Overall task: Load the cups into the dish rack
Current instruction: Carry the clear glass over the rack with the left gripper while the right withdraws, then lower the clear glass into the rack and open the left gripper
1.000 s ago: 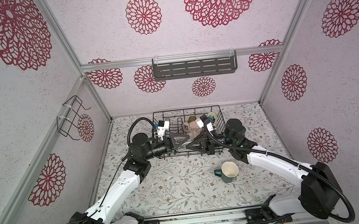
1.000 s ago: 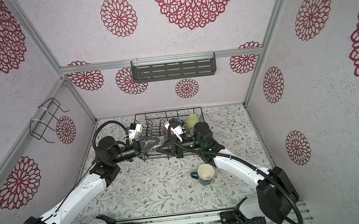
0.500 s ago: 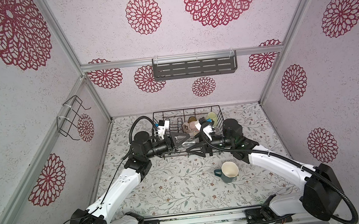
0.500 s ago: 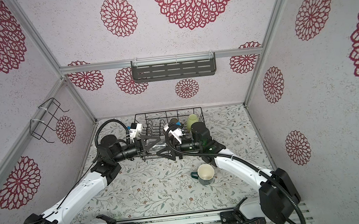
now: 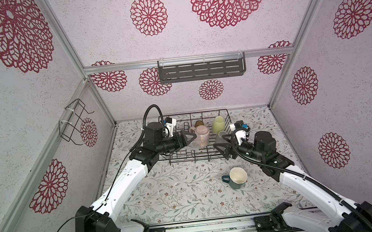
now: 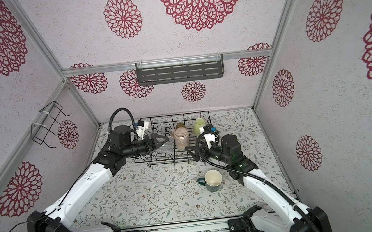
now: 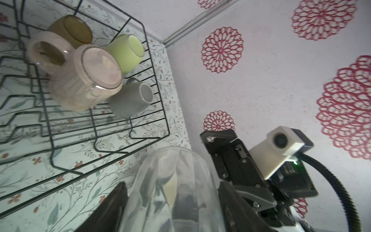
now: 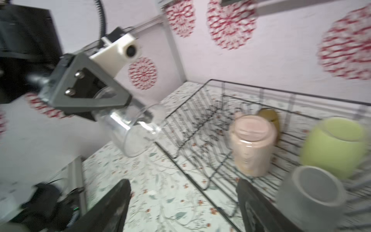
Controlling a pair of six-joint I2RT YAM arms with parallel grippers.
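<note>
The left pincer grasps the clear glass, tilted over the left side of the dish rack, while the right pincer stands released and empty at its near right corner beside the grey tumbler, and the dark teal mug sits upright on the bench.

We see a grey slotted shelf hanging on the back wall, a small black wire bracket on the left wall, red medallions on every wall, and a floral-print table below.
</note>
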